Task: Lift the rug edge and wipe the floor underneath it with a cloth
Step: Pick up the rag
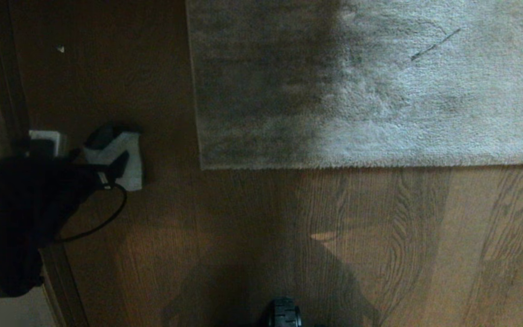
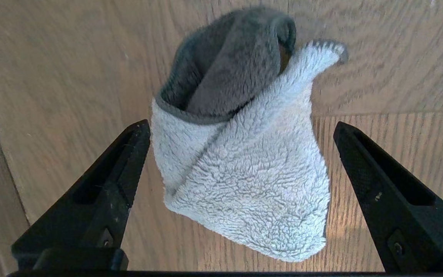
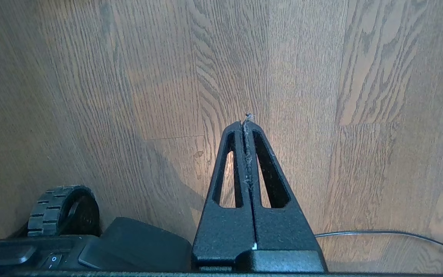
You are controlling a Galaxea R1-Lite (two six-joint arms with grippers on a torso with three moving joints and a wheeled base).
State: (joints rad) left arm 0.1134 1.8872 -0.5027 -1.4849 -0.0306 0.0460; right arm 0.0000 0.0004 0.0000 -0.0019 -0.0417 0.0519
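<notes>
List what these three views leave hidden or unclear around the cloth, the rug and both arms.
- Head view: the left gripper merges with its dark arm; shadow hides how its fingers stand over the cloth.
- Head view: the rug runs off the top and right edges.
- Left wrist view: whether the cloth's raised grey fold is touched.
- Right wrist view: the shut right gripper shows only floor, no rug.
</notes>
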